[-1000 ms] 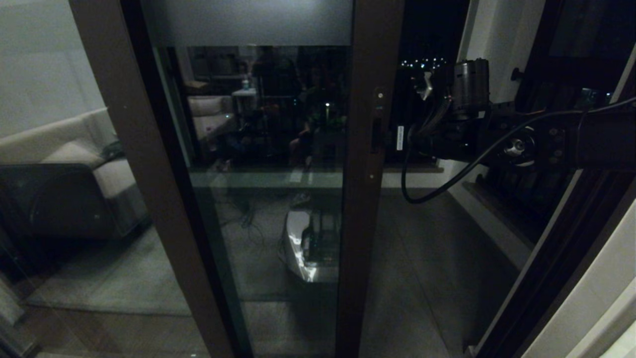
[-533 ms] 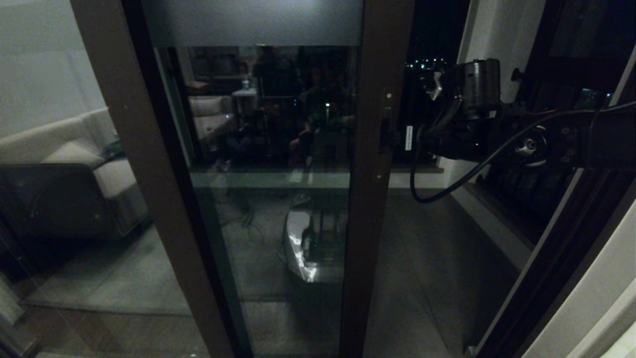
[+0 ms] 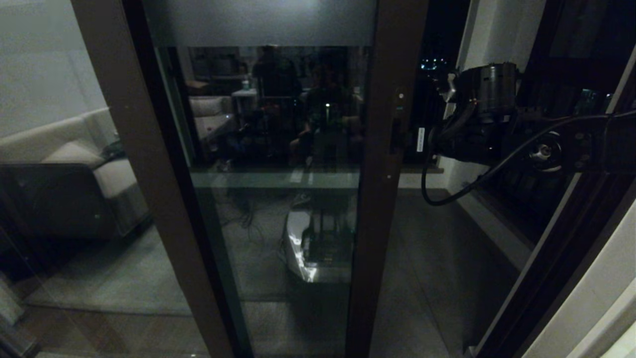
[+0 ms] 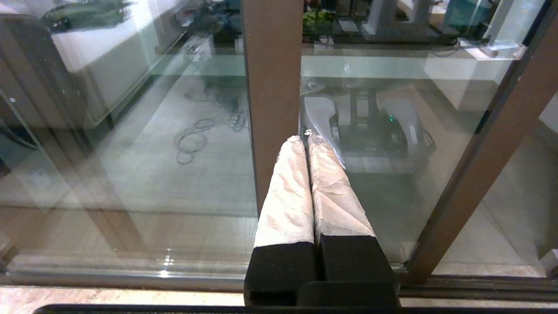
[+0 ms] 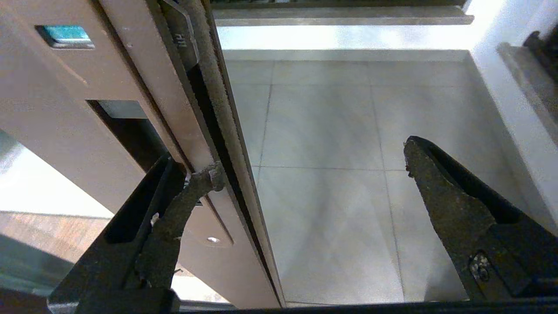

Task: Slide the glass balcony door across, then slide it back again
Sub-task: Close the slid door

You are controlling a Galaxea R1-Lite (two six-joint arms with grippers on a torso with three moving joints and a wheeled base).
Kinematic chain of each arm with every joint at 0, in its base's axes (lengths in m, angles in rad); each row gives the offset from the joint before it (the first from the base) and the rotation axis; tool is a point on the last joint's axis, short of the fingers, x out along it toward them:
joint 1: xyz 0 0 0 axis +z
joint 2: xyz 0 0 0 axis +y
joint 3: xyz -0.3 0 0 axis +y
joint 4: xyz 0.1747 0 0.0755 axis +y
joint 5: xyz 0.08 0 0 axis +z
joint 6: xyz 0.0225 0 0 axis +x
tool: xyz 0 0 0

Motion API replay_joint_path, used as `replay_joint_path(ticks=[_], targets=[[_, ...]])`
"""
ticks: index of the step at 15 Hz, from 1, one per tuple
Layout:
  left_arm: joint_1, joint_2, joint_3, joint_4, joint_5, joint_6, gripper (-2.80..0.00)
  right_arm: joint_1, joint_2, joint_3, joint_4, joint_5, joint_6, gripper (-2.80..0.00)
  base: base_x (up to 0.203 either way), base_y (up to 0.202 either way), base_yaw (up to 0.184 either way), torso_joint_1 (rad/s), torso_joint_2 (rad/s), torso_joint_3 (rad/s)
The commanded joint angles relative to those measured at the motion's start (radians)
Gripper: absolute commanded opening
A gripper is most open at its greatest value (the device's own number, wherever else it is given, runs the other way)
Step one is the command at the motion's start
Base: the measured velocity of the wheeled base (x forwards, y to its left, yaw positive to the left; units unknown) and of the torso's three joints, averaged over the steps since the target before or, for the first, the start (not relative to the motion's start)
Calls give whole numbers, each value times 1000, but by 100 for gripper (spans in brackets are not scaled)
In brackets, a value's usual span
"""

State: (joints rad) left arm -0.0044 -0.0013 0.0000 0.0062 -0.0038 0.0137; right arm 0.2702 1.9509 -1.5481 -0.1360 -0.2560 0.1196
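door: tall brown-framed glass balcony door (image 3: 392,199) has slid further right, closing the gap | right tool (image 5: 305,170): spread wide, one finger hooked in its slot handle | left tool (image 4: 307,139): closed, idle | step: return slide underway

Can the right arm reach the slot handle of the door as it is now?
Probably yes. The right pincer is open, and one finger already lies at the slot handle on the door edge. Nothing is between them; the balcony floor beside the edge is bare.
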Motion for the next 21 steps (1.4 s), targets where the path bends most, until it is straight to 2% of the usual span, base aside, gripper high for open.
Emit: replay_joint_path(ticks=[1, 15, 21], targets=[[0, 0, 0, 0, -1, 0, -280, -17, -10, 15, -1, -2, -1, 0, 0, 0, 0, 0, 0, 0], [0, 0, 0, 0, -1, 0, -280, -119, -41, 69, -17, 4, -13, 0, 0, 0, 0, 0, 0, 0], [0, 0, 0, 0, -1, 0, -280, -168, -47, 100, -35, 32, -26, 0, 0, 0, 0, 0, 0, 0]])
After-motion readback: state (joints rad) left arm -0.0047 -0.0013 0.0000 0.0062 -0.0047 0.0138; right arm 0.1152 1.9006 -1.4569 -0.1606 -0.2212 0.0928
